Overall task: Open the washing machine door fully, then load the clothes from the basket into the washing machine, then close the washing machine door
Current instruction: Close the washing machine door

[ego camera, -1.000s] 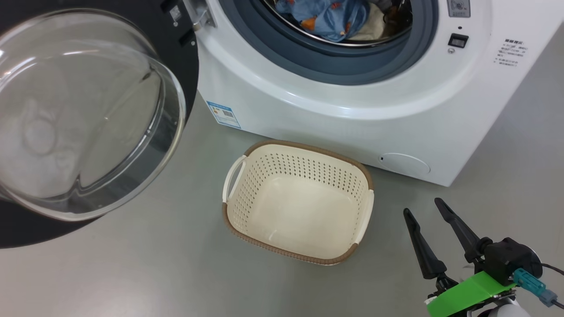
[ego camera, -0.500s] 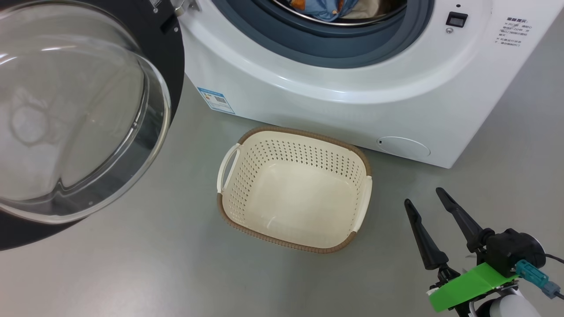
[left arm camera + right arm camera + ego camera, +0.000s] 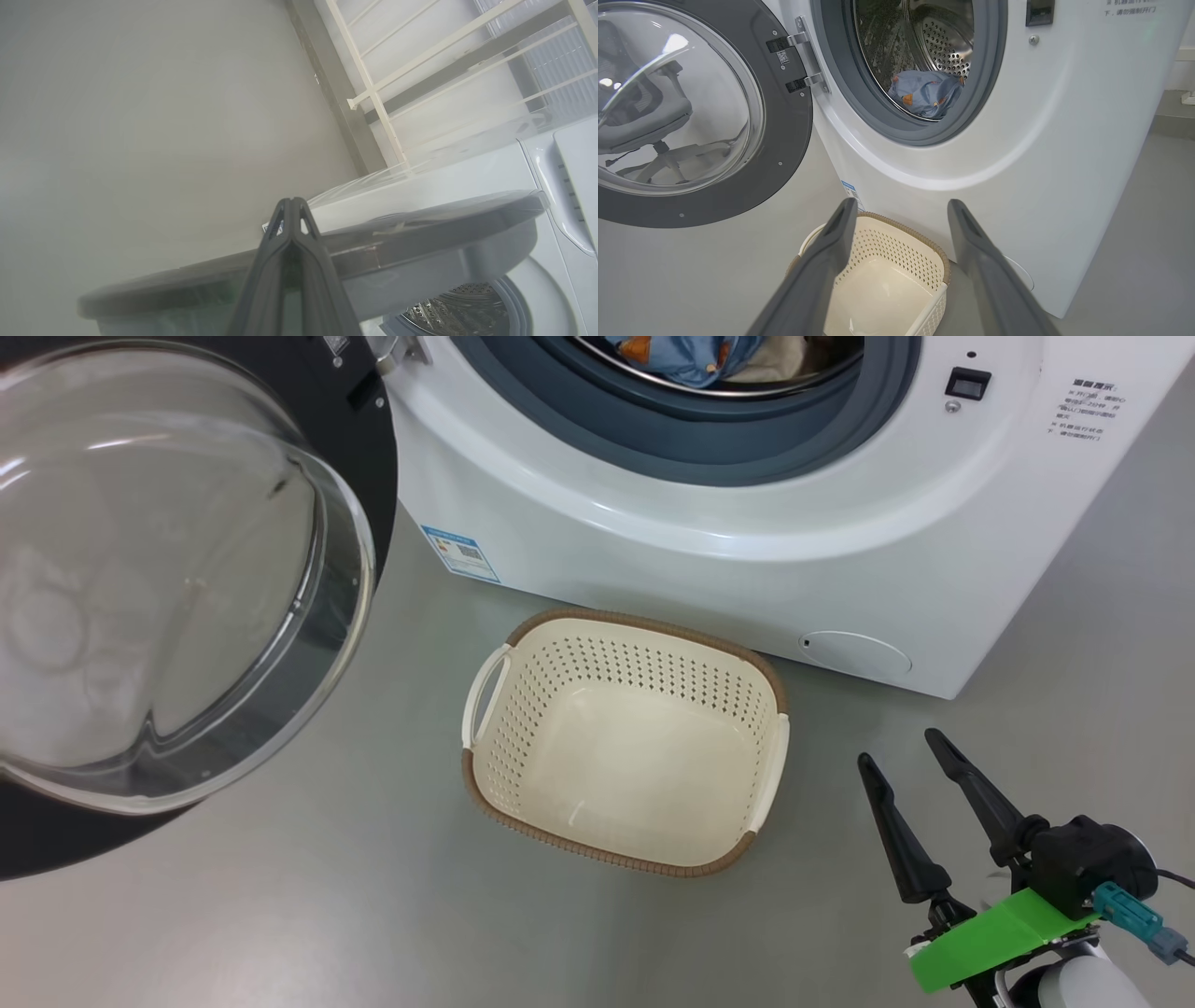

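The right tool (image 3: 897, 748) hangs spread, empty, over grey floor (image 3: 280, 915) at lower right; the left tool (image 3: 290, 201) is pressed closed. The blue sticker (image 3: 459, 553) on the washing machine (image 3: 653, 560) is unreadable.

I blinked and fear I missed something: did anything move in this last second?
The left gripper moved and turned, and the head camera shifted slightly, so the whole picture slid. The right gripper is open and empty as before, the basket empty on the floor, the clothes in the washing machine, the washing machine door open.
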`<state>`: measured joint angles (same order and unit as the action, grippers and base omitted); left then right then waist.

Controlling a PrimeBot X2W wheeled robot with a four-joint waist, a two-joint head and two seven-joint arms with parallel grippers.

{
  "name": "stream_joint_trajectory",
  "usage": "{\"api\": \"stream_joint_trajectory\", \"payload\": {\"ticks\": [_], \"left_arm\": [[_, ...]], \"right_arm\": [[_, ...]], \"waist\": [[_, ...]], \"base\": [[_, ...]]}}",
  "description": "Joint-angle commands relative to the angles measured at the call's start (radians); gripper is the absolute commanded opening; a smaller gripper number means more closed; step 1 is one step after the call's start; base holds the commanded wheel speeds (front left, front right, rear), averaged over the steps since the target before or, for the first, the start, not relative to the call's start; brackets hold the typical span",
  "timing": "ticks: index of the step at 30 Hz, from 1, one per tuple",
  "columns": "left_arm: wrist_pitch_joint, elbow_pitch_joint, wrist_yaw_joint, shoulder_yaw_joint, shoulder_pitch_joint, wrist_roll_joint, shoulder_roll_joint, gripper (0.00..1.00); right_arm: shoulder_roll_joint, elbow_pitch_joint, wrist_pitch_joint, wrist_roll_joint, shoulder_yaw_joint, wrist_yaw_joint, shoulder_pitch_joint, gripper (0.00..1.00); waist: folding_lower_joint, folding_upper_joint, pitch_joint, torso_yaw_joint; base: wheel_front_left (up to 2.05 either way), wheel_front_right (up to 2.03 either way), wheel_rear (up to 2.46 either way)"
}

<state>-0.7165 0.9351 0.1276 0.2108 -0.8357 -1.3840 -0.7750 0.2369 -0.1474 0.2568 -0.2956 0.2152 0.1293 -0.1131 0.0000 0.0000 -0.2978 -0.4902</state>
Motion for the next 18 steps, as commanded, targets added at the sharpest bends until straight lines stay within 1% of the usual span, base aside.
{"api": "stream_joint_trajectory", "payload": {"ticks": [1, 7, 11, 18], "left_arm": [[-0.034, -0.03, 0.002, 0.006, 0.021, -0.014, -0.046, 0.0], [-0.128, -0.067, 0.002, 0.004, 0.05, -0.048, -0.044, 0.0], [-0.18, -0.125, 0.003, -0.009, 0.073, -0.065, -0.027, 0.0], [-0.264, -0.238, 0.003, -0.031, 0.119, -0.096, -0.014, 0.0]], "right_arm": [[-0.004, 0.02, 0.005, 0.016, 0.025, 0.001, -0.014, 1.0], [-0.005, 0.018, 0.005, 0.013, 0.019, 0.001, -0.008, 1.0], [-0.009, 0.017, 0.005, 0.012, 0.009, 0.001, 0.001, 1.0], [-0.027, 0.018, 0.005, 0.01, 0.008, 0.001, 0.01, 1.0]], "waist": [[0.0, 0.0, 0.004, -0.001], [0.0, 0.0, 0.026, -0.003], [0.0, 0.0, 0.043, -0.012], [0.0, 0.0, 0.081, -0.017]], "base": [[0.0, 0.0, 0.0], [0.0, 0.0, 0.0], [0.0, 0.0, 0.0], [0.0, 0.0, 0.0]]}}
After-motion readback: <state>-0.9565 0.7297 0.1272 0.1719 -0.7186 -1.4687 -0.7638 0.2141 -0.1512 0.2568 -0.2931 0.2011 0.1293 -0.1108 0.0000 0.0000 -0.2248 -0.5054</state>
